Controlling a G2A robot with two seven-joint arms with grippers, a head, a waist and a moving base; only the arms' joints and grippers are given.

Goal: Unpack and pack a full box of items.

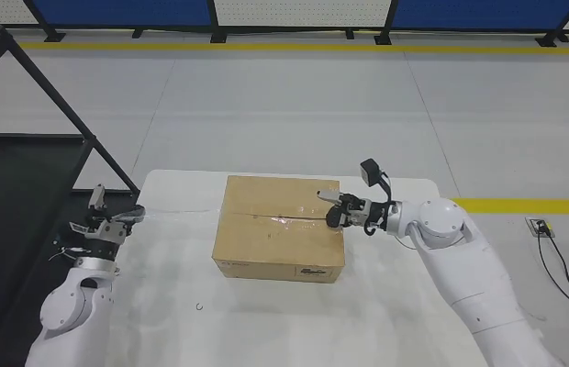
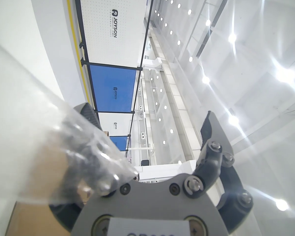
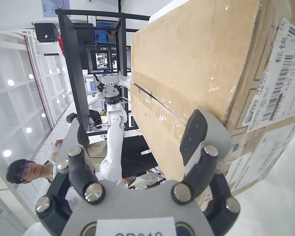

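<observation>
At the right-hand end of the cardboard box [image 1: 278, 229], in the middle of the top view, the right gripper [image 1: 332, 207] had its fingers spread wide and held nothing. In the right wrist view one ribbed pad [image 3: 193, 136] lay at the box's upper edge just beside the seam [image 3: 159, 104]. Whether it touched the cardboard could not be judged. The other finger was apart from the box, toward the lower left of that frame.

The box sat closed on the white table [image 1: 174, 312], centre frame in the top view. Its flaps met along the seam under glossy tape, and a printed label [image 3: 277, 82] was stuck on a side face at the right of the wrist view.

Far to the left of the top view, near the table's left edge and well apart from the box, the left gripper [image 1: 117, 205] also had its fingers splayed open. In the left wrist view a crumpled clear film [image 2: 46, 128] draped over one finger [image 2: 88, 114] at the lower left of the frame, while the opposite one was bare. Whether that film joined the box could not be told
</observation>
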